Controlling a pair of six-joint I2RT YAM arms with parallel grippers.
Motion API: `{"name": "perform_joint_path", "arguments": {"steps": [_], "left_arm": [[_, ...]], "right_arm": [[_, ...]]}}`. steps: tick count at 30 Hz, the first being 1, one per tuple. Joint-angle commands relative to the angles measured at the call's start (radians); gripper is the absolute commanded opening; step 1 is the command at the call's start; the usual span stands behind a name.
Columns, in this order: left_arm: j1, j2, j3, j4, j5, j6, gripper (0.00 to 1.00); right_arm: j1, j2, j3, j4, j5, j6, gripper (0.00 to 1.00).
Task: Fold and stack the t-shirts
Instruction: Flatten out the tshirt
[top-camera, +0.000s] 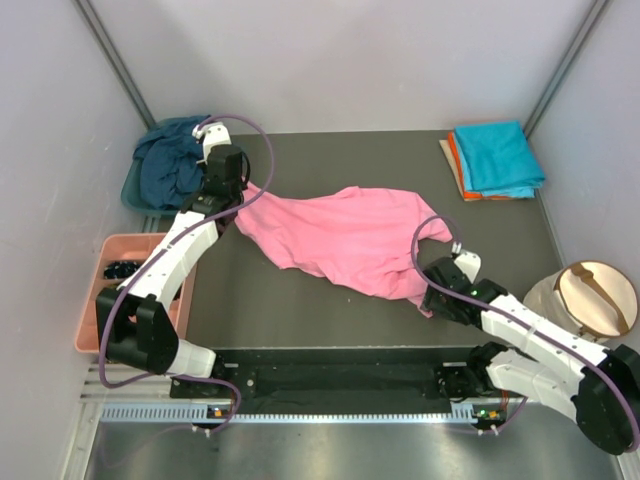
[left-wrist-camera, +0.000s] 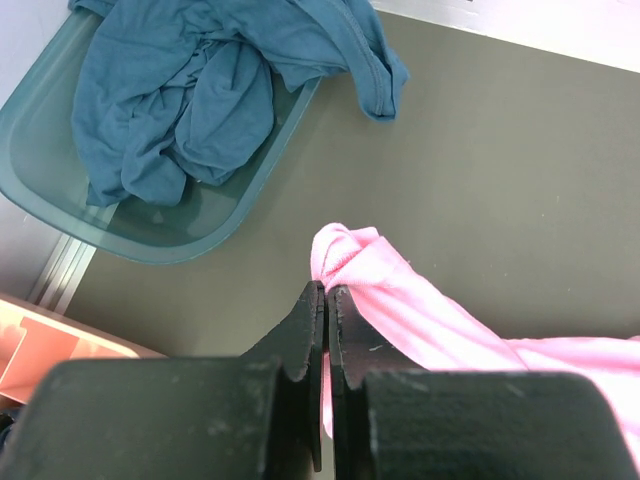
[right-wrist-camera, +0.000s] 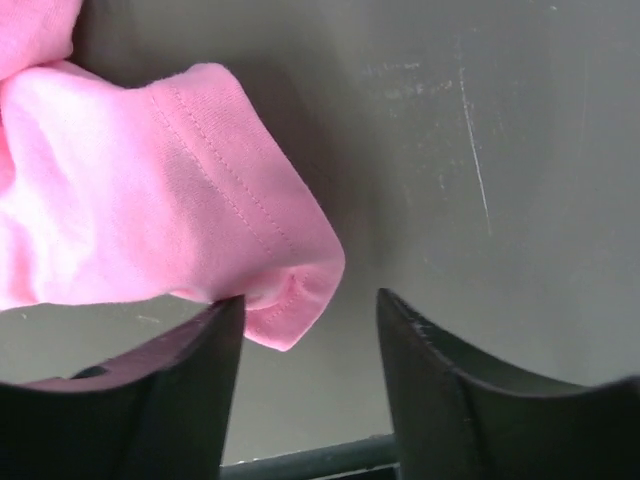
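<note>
Plenty of dark table (top-camera: 400, 160) is showing between pale walls (top-camera: 350, 60); outstretched left gripper (left-wrist-camera: 327, 298) is pinching the pink t-shirt (top-camera: 340, 235) at ten o'clock, right gripper (right-wrist-camera: 310, 300) is gaping at four.

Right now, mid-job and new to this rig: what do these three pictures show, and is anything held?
The wide picture looks down on two robot arms, left arm and right arm, bolted at the near edge of the table. The other two come from a camera on each wrist, showing that arm's own fingers. A pink t-shirt lies crumpled across the table. The left end effector is shut on its far-left end. The right end effector stands open around a hemmed corner near the bases, not yet gripping. A navy t-shirt is heaped in the teal basin, far left; a turquoise t-shirt lies folded on an orange one, far right. A salmon tray sits left.
</note>
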Motion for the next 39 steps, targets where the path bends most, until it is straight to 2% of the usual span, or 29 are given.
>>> {"name": "perform_joint_path", "arguments": {"steps": [1,11,17,20,21,27,30,31,35,39], "left_arm": [[0.008,-0.007,-0.012,0.064,-0.004,-0.01,0.0],[0.008,-0.006,-0.026,0.08,-0.005,-0.007,0.0],[0.008,-0.003,-0.03,0.086,-0.002,-0.005,0.0],[0.009,0.002,-0.032,0.091,0.001,-0.007,0.0],[0.009,0.003,-0.033,0.092,0.0,-0.007,0.0],[0.014,0.028,-0.01,0.091,0.01,-0.016,0.0],[0.014,0.034,0.059,0.071,0.038,-0.025,0.0],[0.014,0.034,0.081,0.068,0.047,-0.025,0.0],[0.014,0.022,0.235,0.034,0.105,-0.031,0.0],[0.014,-0.01,0.342,-0.006,0.125,-0.013,0.0]], "right_arm": [[0.006,-0.002,-0.007,0.088,0.009,-0.001,0.51],[0.006,0.05,-0.013,0.115,-0.009,0.034,0.36],[0.007,0.102,-0.033,0.171,-0.066,0.057,0.36],[0.007,0.116,-0.043,0.189,-0.071,0.056,0.16],[0.007,0.121,-0.042,0.189,-0.069,0.056,0.0],[0.006,0.061,0.015,0.204,-0.043,-0.001,0.0],[0.007,-0.017,0.125,0.186,0.02,-0.097,0.0],[0.007,-0.039,0.21,0.171,0.043,-0.129,0.0],[0.007,-0.053,0.455,0.122,0.196,-0.312,0.0],[0.004,-0.056,0.682,0.149,0.268,-0.446,0.0]]}}
